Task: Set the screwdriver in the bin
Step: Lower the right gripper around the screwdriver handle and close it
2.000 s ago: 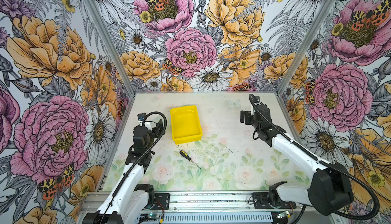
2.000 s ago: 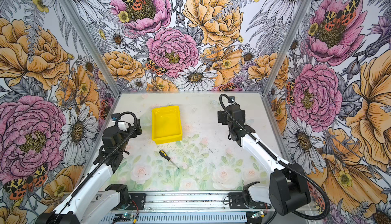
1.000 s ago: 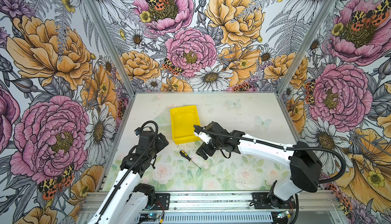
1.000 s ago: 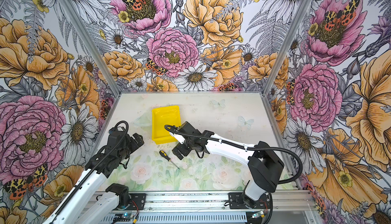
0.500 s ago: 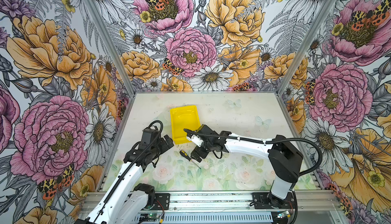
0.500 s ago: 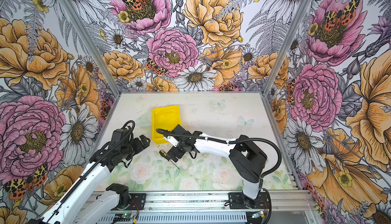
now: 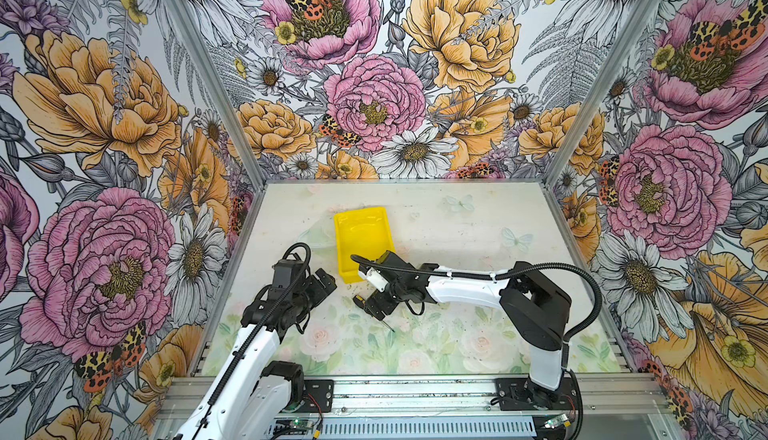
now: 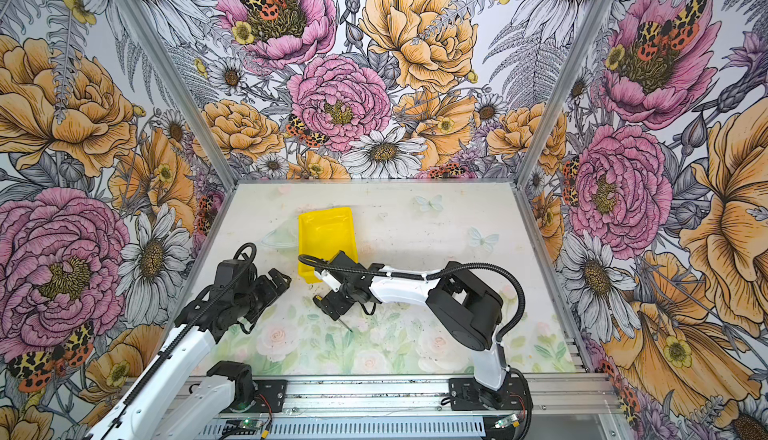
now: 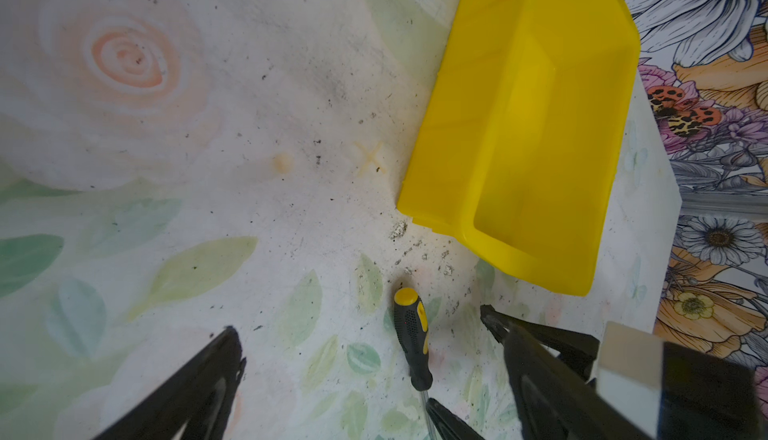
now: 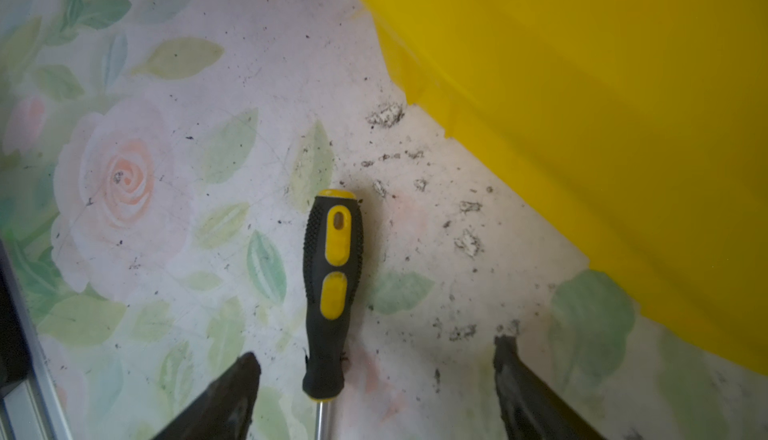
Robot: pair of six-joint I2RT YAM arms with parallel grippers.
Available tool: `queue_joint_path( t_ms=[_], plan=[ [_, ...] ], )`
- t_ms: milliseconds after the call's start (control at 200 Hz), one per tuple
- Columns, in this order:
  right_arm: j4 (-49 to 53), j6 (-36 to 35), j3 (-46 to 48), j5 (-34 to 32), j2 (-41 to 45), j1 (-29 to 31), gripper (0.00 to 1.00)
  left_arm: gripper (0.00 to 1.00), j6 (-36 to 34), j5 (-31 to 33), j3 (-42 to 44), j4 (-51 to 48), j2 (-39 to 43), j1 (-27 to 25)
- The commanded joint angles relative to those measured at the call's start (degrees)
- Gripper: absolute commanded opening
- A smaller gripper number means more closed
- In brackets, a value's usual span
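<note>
right wrist: screwdriver (image 10: 332,292), stippled black-yellow handle

I get bright, even, diffuse light in both top views. The table (image 7: 457,226) reads pale and slightly washed out, and the shadows on it are faint and soft. The bin (image 7: 338,247) carries a mild sheen. The wide lens splays the walls (image 7: 104,135) outward toward the frame edges.

In the right wrist view the screwdriver (image 10: 332,276) is sharp mid-frame, with a faint shadow beside it. The bin in the upper right is a yellow blur. The fingers (image 10: 224,396) of the right gripper (image 10: 376,353) are out of focus at the bottom edge.

The left wrist view is evenly lit and goes soft at its lower corners.
</note>
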State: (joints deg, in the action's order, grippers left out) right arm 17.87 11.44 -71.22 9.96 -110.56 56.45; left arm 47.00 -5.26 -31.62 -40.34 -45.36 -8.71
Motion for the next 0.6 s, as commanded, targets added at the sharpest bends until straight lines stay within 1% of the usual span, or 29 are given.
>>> queue_joint_path(
  t_ms=[0,205,250,370,490,596],
  plan=[
    [-2.4,1.1,-2.1,0.4,-1.6,1.0,0.87,0.99,1.2,0.0,1.6,1.0,0.8,0.3],
    [-2.4,0.1,-3.3,0.3,-4.0,1.8,0.79,0.99,2.0,0.3,3.2,1.0,1.6,0.3],
    [-2.4,-0.1,-3.5,0.2,-4.3,1.9,0.75,0.99,2.1,0.5,3.3,1.0,1.7,0.3],
    [-2.4,-0.6,-3.8,-0.1,-4.9,2.1,0.63,0.99,2.1,0.9,3.4,1.0,1.5,0.3],
    [-2.2,-1.0,-3.9,0.1,-5.4,2.1,0.56,0.99,2.0,1.3,3.4,1.0,1.2,0.0],
    [-2.1,-1.3,-3.8,-0.2,-5.7,2.2,0.48,0.99,2.0,1.6,3.7,1.0,1.3,-0.1]
  ],
)
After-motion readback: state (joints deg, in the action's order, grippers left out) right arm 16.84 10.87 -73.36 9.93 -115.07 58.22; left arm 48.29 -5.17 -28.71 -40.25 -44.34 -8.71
